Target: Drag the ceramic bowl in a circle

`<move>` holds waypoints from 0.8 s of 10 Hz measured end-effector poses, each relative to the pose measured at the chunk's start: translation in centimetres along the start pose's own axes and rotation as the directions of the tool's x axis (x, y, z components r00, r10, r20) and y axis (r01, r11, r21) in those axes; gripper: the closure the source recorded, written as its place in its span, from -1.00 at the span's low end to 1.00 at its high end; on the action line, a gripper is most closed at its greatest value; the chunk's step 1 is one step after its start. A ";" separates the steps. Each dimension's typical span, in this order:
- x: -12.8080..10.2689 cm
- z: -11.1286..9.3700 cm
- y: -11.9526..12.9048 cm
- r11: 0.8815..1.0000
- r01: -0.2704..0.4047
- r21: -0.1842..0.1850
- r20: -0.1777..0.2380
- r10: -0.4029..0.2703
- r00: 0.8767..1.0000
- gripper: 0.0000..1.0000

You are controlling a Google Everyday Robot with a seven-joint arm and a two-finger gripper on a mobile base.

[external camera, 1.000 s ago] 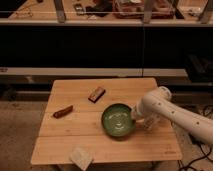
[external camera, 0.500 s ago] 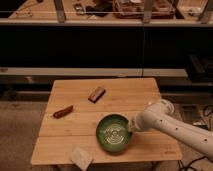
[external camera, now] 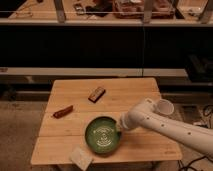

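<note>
The ceramic bowl [external camera: 102,135] is round, shallow and glossy green with pale marks inside. It sits on the wooden table [external camera: 130,92] near the front edge, left of centre. My gripper [external camera: 120,126] is at the bowl's right rim, at the end of the white arm [external camera: 165,125] that reaches in from the right. The gripper touches or hooks the rim; the arm hides the contact point.
A brown bar-shaped packet [external camera: 96,93] lies at the table's middle back. A reddish-brown strip [external camera: 63,111] lies at the left. A pale square packet [external camera: 81,158] lies at the front edge, just left of the bowl. Dark shelving stands behind the table.
The bowl has been dragged from the table's right middle toward the front and left. The arm has swung down and left with it.
</note>
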 end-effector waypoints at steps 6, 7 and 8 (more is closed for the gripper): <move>7.7 0.9 -3.7 0.990 0.134 0.033 -0.023 -0.134 0.991 1.00; 8.9 0.2 -3.0 0.991 0.129 0.022 -0.035 -0.129 0.991 1.00; 9.8 -0.4 -1.7 0.994 0.111 0.007 -0.045 -0.111 0.993 1.00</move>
